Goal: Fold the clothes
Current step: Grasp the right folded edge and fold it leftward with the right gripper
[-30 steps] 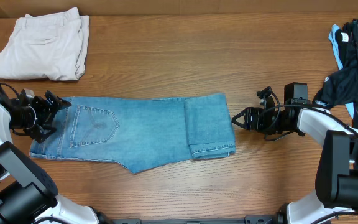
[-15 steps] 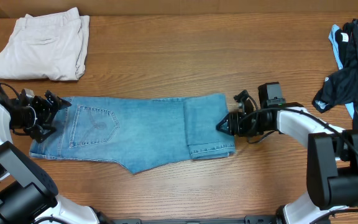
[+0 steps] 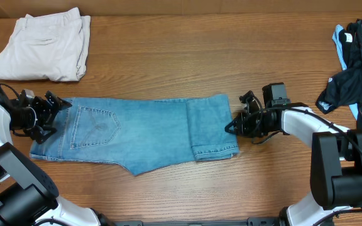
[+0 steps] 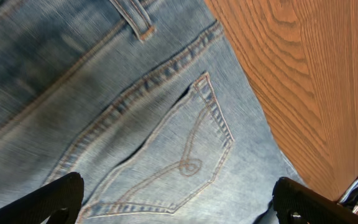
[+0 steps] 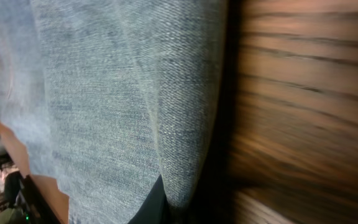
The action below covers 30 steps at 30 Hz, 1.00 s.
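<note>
1. Surface: brown wood grain, carrying all the items below.

2. Jeans: light blue, faded. They lie flat across the middle of the surface, nearer the front edge, with the waist end to the left. The legs are doubled back at the right end, so a hemmed cuff rests on top near the front right corner. One stitched back pocket faces up near the waist. The left wrist view shows the same pocket and a belt loop above it.

3. Trousers: cream-beige, folded, at the far left corner, well apart from the jeans.

4. Black garment: white lettering and light blue trim, bunched at the far right edge and partly out of view.

5. Left pincer: at the waist end of the jeans, spread wide. In its own view the two fingers stand far apart at the bottom corners, with denim between them and nothing gripped.

6. Right pincer: at the folded right edge of the jeans, tips touching the cloth. Its own view is filled by the rounded denim fold against the wood, with only a dark sliver of finger at the bottom. It grips the fold.
</note>
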Tool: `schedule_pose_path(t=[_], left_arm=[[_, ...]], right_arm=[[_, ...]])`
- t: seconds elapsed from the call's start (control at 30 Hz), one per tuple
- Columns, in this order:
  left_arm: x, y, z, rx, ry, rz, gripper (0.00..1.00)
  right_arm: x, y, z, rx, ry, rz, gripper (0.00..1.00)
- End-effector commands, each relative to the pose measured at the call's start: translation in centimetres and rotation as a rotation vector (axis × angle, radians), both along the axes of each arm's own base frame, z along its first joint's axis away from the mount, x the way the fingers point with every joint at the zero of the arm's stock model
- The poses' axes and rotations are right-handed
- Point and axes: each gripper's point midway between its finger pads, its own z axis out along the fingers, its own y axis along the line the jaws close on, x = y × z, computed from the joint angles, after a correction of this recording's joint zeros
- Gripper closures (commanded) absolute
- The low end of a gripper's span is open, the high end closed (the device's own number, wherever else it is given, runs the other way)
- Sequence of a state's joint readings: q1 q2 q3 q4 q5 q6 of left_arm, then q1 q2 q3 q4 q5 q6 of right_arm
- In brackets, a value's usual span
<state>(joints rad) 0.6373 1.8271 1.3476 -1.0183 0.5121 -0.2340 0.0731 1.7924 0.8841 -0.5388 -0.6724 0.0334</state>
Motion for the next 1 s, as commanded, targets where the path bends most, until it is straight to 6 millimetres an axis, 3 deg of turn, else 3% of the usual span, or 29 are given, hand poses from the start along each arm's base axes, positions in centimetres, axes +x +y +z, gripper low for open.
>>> schedule_pose_path(t=[0.0,0.2,0.37,0.5,0.6,0.97], left_arm=[[-0.1,0.0,0.2,0.000,-0.001,0.008,0.00],[-0.5,0.5,-0.1,0.032,0.022,0.011,0.00],[-0.5,0.6,-0.1,0.037,0.023,0.011,0.00],[-0.5,0.6,-0.1,0.037,0.023,0.011,0.00],[-0.5,0.6,-0.1,0.037,0.023,0.012,0.00],[-0.5,0.5,-0.2,0.034,0.027,0.012,0.00]], right_arm=[[2.9,-3.5,0.6,-0.113,-0.034,-0.087,0.96],[3.9,-9.6,1.6,-0.265,0.032,-0.213,0.96],[4.8,-11.5,3.8,-0.340,0.014,-0.243,0.96],[5.6,-10.9,7.1,-0.343,-0.056,-0.235,0.96],[5.3,-10.4,8.3,-0.396,-0.082,-0.229,0.96],[3.8,-4.1,8.3,-0.443,-0.094,-0.101,0.96]])
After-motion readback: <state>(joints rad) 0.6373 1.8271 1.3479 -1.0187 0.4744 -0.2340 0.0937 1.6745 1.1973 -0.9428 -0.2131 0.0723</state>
